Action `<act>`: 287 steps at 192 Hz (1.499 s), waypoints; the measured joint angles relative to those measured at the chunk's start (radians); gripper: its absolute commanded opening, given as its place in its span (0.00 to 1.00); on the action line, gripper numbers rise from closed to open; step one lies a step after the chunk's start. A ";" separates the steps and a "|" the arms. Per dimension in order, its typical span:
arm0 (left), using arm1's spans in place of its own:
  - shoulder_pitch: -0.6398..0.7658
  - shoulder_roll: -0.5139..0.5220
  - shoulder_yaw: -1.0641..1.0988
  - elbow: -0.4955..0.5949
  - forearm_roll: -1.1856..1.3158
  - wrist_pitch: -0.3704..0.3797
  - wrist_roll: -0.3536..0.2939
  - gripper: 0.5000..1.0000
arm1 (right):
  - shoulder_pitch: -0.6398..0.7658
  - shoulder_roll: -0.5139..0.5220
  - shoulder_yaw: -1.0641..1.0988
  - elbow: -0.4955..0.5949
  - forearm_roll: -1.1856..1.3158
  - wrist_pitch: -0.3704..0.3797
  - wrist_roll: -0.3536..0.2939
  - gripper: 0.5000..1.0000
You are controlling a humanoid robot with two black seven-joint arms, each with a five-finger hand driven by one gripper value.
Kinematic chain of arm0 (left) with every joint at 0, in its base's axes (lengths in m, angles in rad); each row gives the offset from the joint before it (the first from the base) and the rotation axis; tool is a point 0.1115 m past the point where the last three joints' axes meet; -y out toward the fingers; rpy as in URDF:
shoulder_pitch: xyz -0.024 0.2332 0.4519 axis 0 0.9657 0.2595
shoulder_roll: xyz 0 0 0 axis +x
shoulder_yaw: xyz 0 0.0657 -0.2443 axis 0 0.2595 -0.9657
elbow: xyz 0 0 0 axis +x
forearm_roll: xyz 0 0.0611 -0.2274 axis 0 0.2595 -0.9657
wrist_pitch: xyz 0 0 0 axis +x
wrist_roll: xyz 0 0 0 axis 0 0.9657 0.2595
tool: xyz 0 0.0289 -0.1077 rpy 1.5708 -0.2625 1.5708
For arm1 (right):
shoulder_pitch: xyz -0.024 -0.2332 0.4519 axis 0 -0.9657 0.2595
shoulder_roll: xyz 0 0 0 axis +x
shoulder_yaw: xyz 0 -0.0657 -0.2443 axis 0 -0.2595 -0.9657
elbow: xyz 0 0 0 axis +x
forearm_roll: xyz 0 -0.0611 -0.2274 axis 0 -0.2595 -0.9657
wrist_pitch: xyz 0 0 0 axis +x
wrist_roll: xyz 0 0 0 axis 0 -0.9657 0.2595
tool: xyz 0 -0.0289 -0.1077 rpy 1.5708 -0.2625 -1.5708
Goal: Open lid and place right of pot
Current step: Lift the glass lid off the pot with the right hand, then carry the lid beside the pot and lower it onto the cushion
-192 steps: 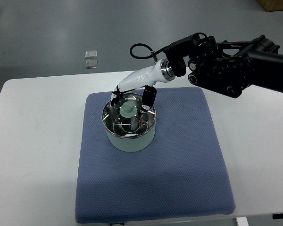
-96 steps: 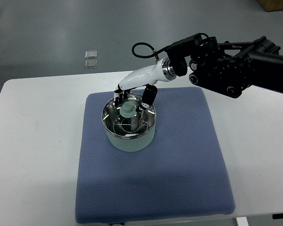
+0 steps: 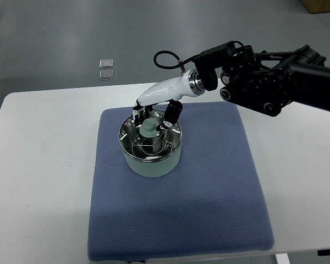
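A pale green pot [image 3: 151,159] with a shiny steel rim stands on the blue mat [image 3: 209,187], left of the mat's middle. Its glass lid [image 3: 148,144] lies on it, with a pale green knob [image 3: 149,127] on top. My right hand [image 3: 152,118], white with black fingertips, reaches in from the upper right on a black arm [image 3: 275,82]. It hangs over the far side of the pot. Its fingers [image 3: 137,115] sit left of the knob and the thumb [image 3: 170,114] right of it, closed in against it. The lid rests level on the rim.
The mat lies on a white table [image 3: 38,165]. To the right of the pot the mat is bare. Two small clear packets [image 3: 105,69] lie on the grey floor beyond the table's far edge.
The fingers and thumb have drawn closer together around the knob. The lid and pot have not moved.
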 measured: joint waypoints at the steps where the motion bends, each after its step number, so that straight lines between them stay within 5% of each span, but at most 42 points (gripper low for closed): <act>1: 0.000 0.000 0.000 0.000 0.000 0.000 0.000 1.00 | 0.000 0.000 0.000 0.000 0.000 0.000 0.000 0.32; 39: 0.000 0.000 0.000 0.000 0.000 0.000 0.000 1.00 | -0.007 0.002 0.001 0.000 -0.002 -0.008 0.003 0.23; 75: 0.000 0.000 0.000 0.000 0.000 0.000 0.000 1.00 | -0.007 0.001 0.002 0.000 -0.003 -0.009 0.006 0.00; 233: 0.000 0.000 0.000 0.000 0.000 -0.001 0.000 1.00 | 0.004 -0.018 0.042 0.004 0.023 -0.008 0.023 0.00; 287: 0.000 0.000 0.000 0.000 0.000 0.000 0.000 1.00 | 0.034 -0.101 0.044 0.043 0.032 0.003 0.033 0.00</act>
